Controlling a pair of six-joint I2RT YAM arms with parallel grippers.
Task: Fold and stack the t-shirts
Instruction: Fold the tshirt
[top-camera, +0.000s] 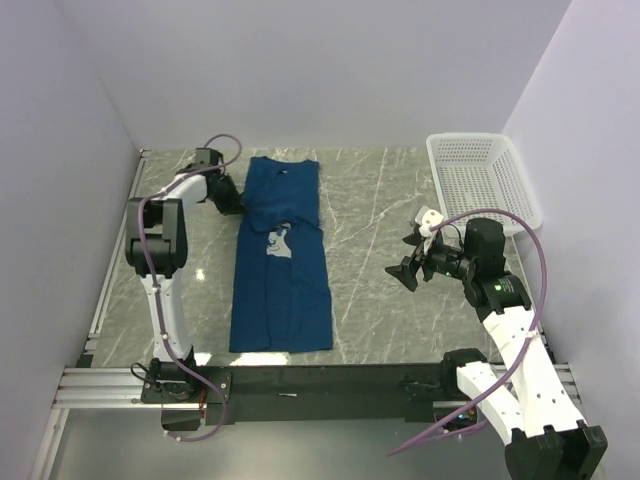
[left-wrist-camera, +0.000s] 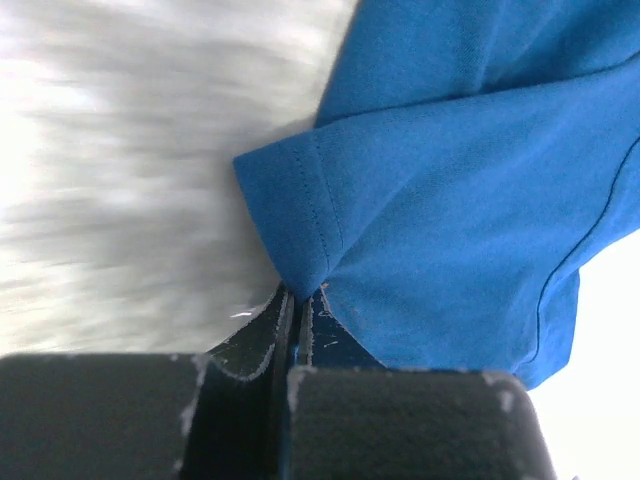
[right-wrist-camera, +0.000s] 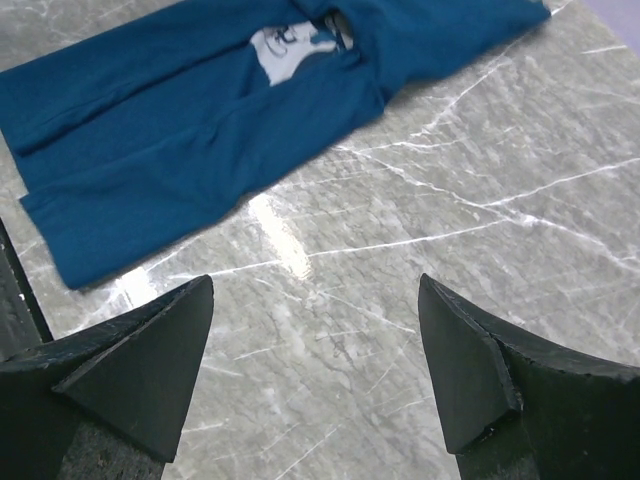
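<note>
T-shirt (top-camera: 280, 270): dark blue, plain; matching blue stitching on the sleeve hem pinched in the black jaws of the left gripper (left-wrist-camera: 298, 300).
Print (right-wrist-camera: 290, 45): white with blue, small, far beyond the black jaws of the right gripper (right-wrist-camera: 315, 350).
Table (right-wrist-camera: 450, 200): grey marble pattern, white veins, between the right jaws.
Basket (top-camera: 480, 180): white mesh.
Arms (top-camera: 165, 300): white shells, black joints.
Cables (top-camera: 545, 270): purple.
Walls (top-camera: 350, 70): pale lilac-white, plain.

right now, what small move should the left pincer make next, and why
Probably open the left pincer and let go of the sleeve: it is shut on the sleeve hem at the shirt's left edge, while the right pincer hangs open, off the cloth.
</note>
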